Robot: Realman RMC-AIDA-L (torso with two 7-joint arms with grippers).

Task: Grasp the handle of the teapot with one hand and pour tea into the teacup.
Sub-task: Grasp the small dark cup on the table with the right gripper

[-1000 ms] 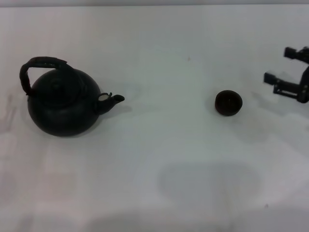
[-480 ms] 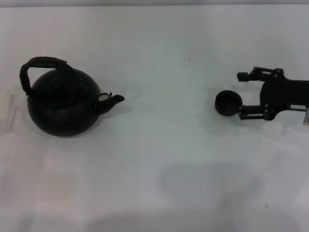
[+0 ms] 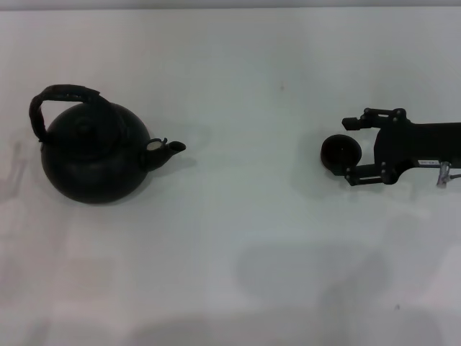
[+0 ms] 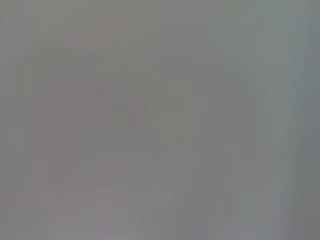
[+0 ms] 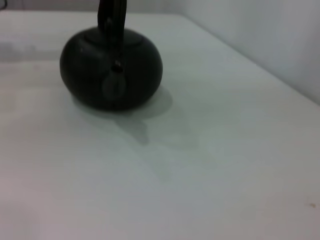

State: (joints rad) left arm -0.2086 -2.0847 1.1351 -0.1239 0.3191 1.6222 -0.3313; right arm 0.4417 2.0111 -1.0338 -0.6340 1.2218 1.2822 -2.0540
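The round matte-black teapot (image 3: 92,160) stands at the table's left, its spout (image 3: 170,148) pointing right toward the teacup. Its arched handle (image 3: 63,95) loops over the lid. The small black teacup (image 3: 337,153) sits on the table at the right. My right gripper (image 3: 349,150) reaches in from the right edge and is open, one finger beyond the cup's right side and one nearer; I cannot tell whether they touch it. In the right wrist view the teapot (image 5: 111,67) faces the camera spout-first, with its handle (image 5: 112,14) rising above it. The left gripper is out of view.
The white table (image 3: 245,238) stretches wide between teapot and cup. The left wrist view is a plain grey blur. A wall (image 5: 260,30) rises behind the table's far edge in the right wrist view.
My right gripper has moved left from the table's right edge up to the teacup, its fingers now flanking the cup's right side. Teapot and cup have not moved.
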